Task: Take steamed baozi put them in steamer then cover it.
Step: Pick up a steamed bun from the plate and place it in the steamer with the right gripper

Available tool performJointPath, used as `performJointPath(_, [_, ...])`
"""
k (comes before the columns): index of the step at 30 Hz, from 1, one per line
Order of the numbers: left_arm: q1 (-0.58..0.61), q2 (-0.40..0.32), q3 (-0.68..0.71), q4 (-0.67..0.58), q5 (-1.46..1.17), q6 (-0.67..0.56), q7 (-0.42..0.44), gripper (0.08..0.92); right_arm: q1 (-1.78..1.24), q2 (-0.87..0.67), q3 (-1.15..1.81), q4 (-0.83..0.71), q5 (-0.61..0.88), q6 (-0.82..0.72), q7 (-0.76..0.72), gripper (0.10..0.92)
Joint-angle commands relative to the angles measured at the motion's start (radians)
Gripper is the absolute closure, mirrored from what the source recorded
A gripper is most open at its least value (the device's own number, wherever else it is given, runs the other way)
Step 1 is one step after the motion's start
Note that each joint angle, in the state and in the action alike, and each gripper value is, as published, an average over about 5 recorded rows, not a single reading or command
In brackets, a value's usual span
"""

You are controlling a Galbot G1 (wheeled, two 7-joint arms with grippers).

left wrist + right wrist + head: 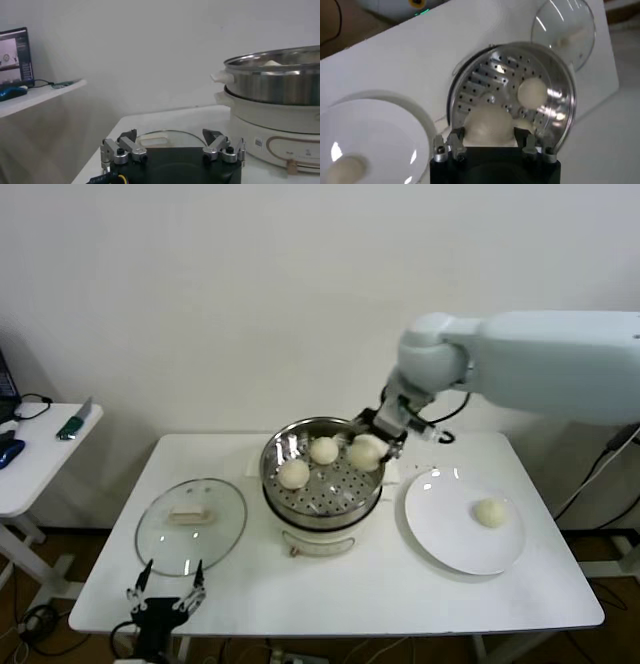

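Reaching from my right side, my right claw (373,446) hangs over the far-right rim of the round shiny stainless-steel steamer basket (288,440), clenched around a smooth off-white dough bun (366,452) held just above the perforated floor. My right wrist camera shows this grip closely: the bun (490,127) sits squeezed between the two dark fingers (455,142), something the head camera only hints at.

Two more off-white buns rest on the steamer floor, one (323,449) near the middle and one (293,473) toward my left. From the head camera I also see a fourth bun (490,512) lying alone on the flat white round plate (440,534), just to the right of the steamer. The wrist camera catches that bun (344,169) only at the edge of its view.

The steamer sits on a white electric pot base (318,536); my left wrist camera shows that base (270,120) side-on, with its front panel, which the head view also shows.

The round clear glass lid (160,544), with its whitish rectangular handle (190,514), lies flat on the white table (330,594), left of the pot.

My left claw (168,596) hovers at the table's front edge, near the lid, its fingers (120,150) spread wide and gripping nothing.
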Motion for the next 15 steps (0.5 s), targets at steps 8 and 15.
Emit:
performJointPath(8, [0.007,-0.004,-0.007,-0.002,0.0,-0.002,-0.002,0.177,-0.238,0.177,0.026,-0.108,-0.169,0.057,0.075,0.356])
performJointPath(15, [0.008,-0.005,-0.005,0.0,0.001,-0.003,-0.003,0.177,-0.292,0.177,0.025,-0.135,-0.194,0.048,0.095,0.356])
